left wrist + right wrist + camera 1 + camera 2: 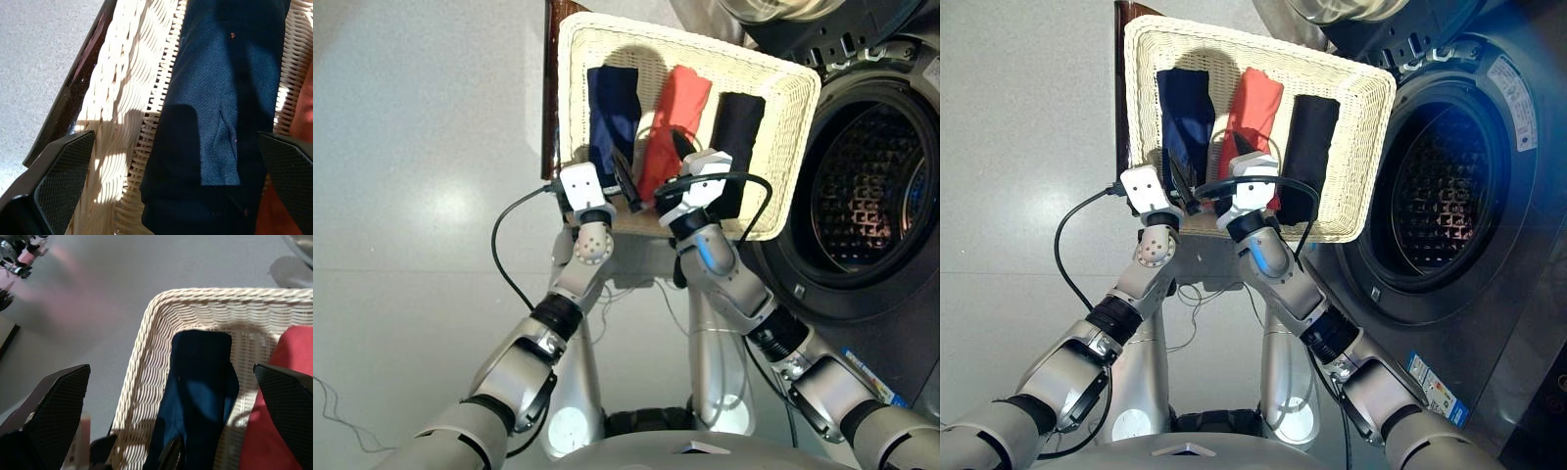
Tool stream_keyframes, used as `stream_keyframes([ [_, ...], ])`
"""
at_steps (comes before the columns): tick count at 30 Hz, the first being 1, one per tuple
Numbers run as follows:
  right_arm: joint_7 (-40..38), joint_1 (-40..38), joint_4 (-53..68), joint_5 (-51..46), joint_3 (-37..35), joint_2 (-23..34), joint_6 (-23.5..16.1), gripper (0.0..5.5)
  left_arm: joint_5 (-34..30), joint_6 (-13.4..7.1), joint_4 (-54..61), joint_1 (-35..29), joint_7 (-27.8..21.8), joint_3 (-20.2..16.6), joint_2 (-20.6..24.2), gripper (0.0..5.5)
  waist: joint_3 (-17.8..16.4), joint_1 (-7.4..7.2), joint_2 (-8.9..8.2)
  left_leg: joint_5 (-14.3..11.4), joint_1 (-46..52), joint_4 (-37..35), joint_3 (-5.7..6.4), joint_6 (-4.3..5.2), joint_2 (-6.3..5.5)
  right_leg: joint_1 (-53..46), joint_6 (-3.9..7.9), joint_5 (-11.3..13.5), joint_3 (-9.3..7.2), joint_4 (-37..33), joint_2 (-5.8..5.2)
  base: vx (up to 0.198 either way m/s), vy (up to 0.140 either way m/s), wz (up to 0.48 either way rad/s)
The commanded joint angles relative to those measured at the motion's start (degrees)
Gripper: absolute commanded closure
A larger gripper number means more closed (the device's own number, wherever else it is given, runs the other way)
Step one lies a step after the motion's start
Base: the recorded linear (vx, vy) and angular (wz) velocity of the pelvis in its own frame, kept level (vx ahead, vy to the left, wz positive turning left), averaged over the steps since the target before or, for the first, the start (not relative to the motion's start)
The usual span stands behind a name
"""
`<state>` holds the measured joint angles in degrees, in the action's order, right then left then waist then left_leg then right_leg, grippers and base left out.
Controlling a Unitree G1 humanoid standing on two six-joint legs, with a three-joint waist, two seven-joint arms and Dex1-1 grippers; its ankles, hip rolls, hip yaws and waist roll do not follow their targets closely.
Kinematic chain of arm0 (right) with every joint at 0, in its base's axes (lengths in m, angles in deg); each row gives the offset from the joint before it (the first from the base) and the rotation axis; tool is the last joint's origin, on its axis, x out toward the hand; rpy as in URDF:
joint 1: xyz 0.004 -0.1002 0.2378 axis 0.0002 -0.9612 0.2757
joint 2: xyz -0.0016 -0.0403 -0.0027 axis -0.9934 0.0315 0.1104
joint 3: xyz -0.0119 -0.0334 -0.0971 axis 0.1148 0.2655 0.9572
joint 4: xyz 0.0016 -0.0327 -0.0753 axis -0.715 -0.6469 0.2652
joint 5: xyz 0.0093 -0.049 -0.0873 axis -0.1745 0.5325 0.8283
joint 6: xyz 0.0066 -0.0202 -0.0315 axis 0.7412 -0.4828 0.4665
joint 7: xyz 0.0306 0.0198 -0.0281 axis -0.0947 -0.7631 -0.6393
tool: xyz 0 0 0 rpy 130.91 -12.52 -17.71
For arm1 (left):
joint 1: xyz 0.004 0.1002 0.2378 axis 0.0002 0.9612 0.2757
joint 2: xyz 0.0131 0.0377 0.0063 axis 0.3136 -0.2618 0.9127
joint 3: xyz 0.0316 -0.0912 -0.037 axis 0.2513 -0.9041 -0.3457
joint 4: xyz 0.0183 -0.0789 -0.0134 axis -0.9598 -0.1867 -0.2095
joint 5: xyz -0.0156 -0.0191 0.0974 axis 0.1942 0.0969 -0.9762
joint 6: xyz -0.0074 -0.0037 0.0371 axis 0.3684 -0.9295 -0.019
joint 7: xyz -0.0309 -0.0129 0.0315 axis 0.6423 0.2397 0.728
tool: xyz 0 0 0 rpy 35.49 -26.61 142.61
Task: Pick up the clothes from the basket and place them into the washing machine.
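The left gripper [176,161] is spread wide, its two black fingers [61,174] standing either side of the navy cloth [612,113] without pinching it (one finger over the wicker wall, the other at the edge of the red-orange cloth). It hangs low over the near end of that navy piece, by the basket's near rim.

The right gripper [171,406] is likewise spread, with nothing between its fingers [54,401]; it sits just beside the left one, above the near end of the red-orange cloth [677,108].

All three clothes lie side by side in the cream-white basket [793,127], lengthwise: navy on the robot's left, red-orange in the middle, the black cloth [739,132] on the right, nearest the machine. The basket rests on a dark wooden support [549,108] whose edge shows along its left side.

Just right of the basket stands the washing machine [862,284], its round drum opening [873,201] uncovered and its perforated metal drum visible inside. Grey floor [411,176] stretches away to the left.
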<state>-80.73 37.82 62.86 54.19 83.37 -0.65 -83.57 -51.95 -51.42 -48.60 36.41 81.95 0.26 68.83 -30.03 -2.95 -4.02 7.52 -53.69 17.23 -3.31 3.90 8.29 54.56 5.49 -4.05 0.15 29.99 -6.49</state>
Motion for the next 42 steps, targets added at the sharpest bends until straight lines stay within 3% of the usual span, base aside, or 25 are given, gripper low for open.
stream_keyframes([
  [1, 2.67, 0.73, 8.05, -1.4, 1.42, -0.62, -3.79, 0.0, 2.94, 4.26, -12.5, -11.07, -3.5, 0.7, 0.85, 0.0, 0.24, -2.6, -0.28, -9.89, -0.37, 7.54, -0.05, 1.06, 0.33, 3.71, 0.96, 0.01, 1.28, 0.55, 0.49, 0.0, 0.0, 0.0],
  [13, 4.68, 2.49, 8.54, -2.38, 3.5, 0.7, -4.35, 0.0, -10.6, 7.05, -15.09, -17.89, -0.59, 4.93, 2.32, 0.0, 0.24, -3.08, -0.43, -9.59, -1.69, 7.61, -0.9, 1.14, 0.44, 5.1, 1.08, 0.93, 2.34, -0.53, 0.82, 0.0, 0.0, 0.0],
  [25, 5.63, 3.38, 8.99, -2.86, 3.91, 1.5, -4.38, 0.0, -19.41, 9.26, -13.95, -20.72, 1.9, 7.48, 1.93, 0.0, 0.24, -3.25, -0.46, -9.1, -2.94, 7.29, -1.0, 1.44, 0.78, 6.01, 1.38, 1.63, 2.43, -1.7, 0.89, 0.0, 0.0, 0.0],
  [33, 5.23, 3.47, 9.18, -3.06, 3.79, 1.58, -4.07, 0.0, -11.98, 7.56, -14.31, -19.26, 1.26, 5.79, -0.11, 0.0, 0.24, -3.19, -0.4, -8.87, -3.12, 6.8, -1.18, 1.38, 0.55, 6.09, 1.42, 2.17, 2.44, -2.44, 0.81, 0.0, 0.0, 0.0],
  [40, 4.57, 3.54, 9.4, -4.12, 4.44, 1.55, -3.38, 0.0, -1.83, 6.6, -17.74, -19.96, 0.14, 3.55, -1.97, 0.0, 0.24, -3.1, -0.32, -8.8, -3.74, 7.17, -0.93, 1.47, 0.67, 6.34, 1.31, 2.11, 2.6, -2.41, 0.9, 0.0, 0.0, 0.0],
  [41, 4.51, 3.48, 9.48, -4.24, 4.51, 1.62, -3.38, 0.0, -1.38, 6.69, -17.8, -20.23, 0.01, 3.55, -1.94, 1.4, 0.24, -3.09, -0.3, -8.79, -3.75, 7.13, -0.97, 1.49, 0.71, 6.36, 1.33, 2.1, 2.56, -2.37, 0.88, 0.0, 0.0, 0.0],
  [42, 4.43, 3.34, 9.51, -4.35, 4.52, 1.75, -3.32, 0.0, -1.08, 6.9, -17.9, -20.41, -0.16, 3.57, -1.93, 3.82, 0.24, -3.11, -0.34, -8.76, -3.76, 7.1, -0.99, 1.5, 0.66, 6.27, 1.34, 2.13, 2.51, -2.43, 0.85, 0.0, 0.0, 0.0],
])
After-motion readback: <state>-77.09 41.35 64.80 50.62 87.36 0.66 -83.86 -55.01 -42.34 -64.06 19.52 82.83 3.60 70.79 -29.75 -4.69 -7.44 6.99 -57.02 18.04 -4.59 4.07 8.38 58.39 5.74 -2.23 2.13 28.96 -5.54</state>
